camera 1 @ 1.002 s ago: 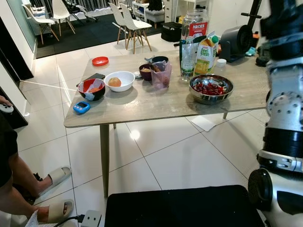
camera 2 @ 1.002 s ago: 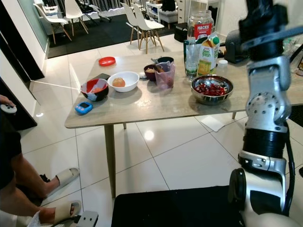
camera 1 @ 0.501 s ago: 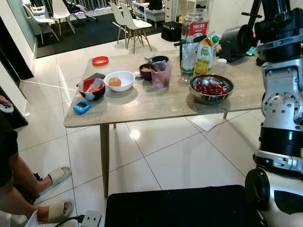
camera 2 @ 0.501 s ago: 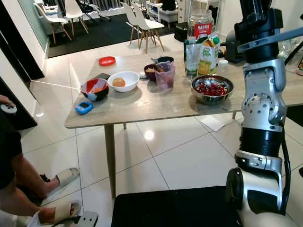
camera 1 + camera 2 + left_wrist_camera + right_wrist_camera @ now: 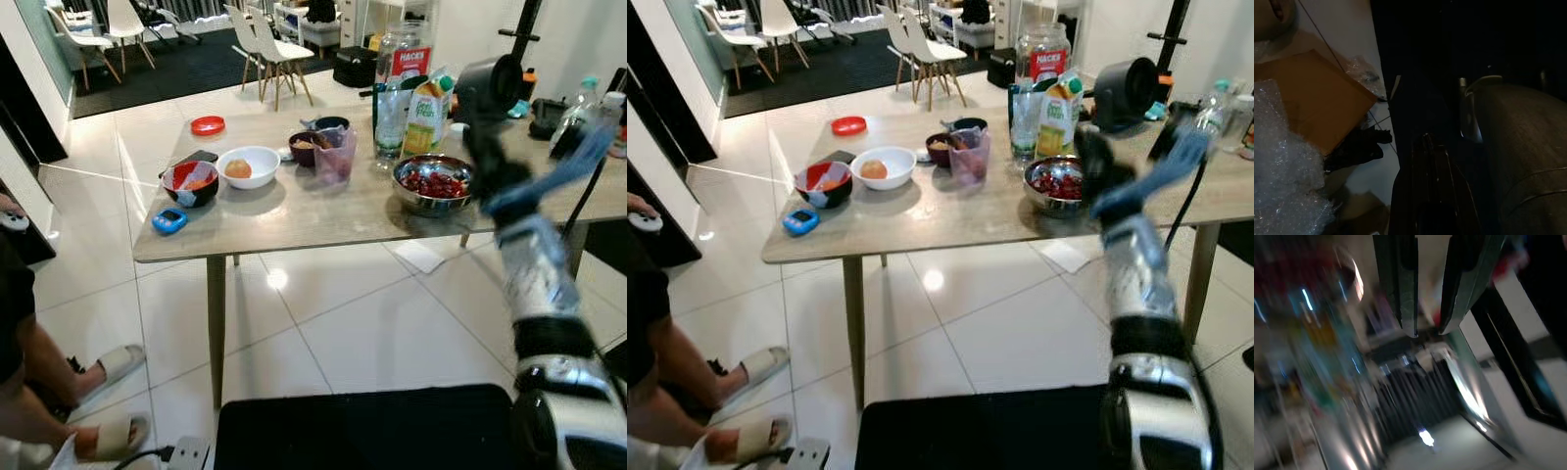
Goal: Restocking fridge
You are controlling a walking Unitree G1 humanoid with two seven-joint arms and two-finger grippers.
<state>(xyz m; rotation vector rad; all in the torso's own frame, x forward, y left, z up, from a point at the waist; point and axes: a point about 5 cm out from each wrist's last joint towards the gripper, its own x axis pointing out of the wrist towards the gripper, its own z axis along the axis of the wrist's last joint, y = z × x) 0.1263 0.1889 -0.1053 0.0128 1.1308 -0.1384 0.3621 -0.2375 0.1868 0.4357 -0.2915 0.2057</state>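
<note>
I have the right arm up on the right side, blurred, and in the right wrist view the right gripper [image 5: 1427, 328] has its two fingers spread with a gap between them, grasping nothing. The left gripper [image 5: 1432, 196] hangs low in the dark; I cannot tell whether it is released or clenched.

The goods to restock stand on the table [image 5: 294, 220]: a juice carton [image 5: 425, 117], a water bottle [image 5: 388, 116] and a big jar [image 5: 404, 54] at the far right, with a steel bowl [image 5: 434, 183] of red fruit just nearer than them. I judge the carton fairly heavy but soft-walled, so I would take it across its flat sides at mid-height. The bottle looks slippery and thin; the jar looks bulky, and a wide grab for these fingers.

The tabletop is smooth wood-look and crowded: a white bowl [image 5: 247, 166], a red bowl [image 5: 189, 183] and a pink cup [image 5: 334, 157] sit to the left. The floor is glossy white tile, and a person's legs [image 5: 54, 387] in sandals are at near left.
</note>
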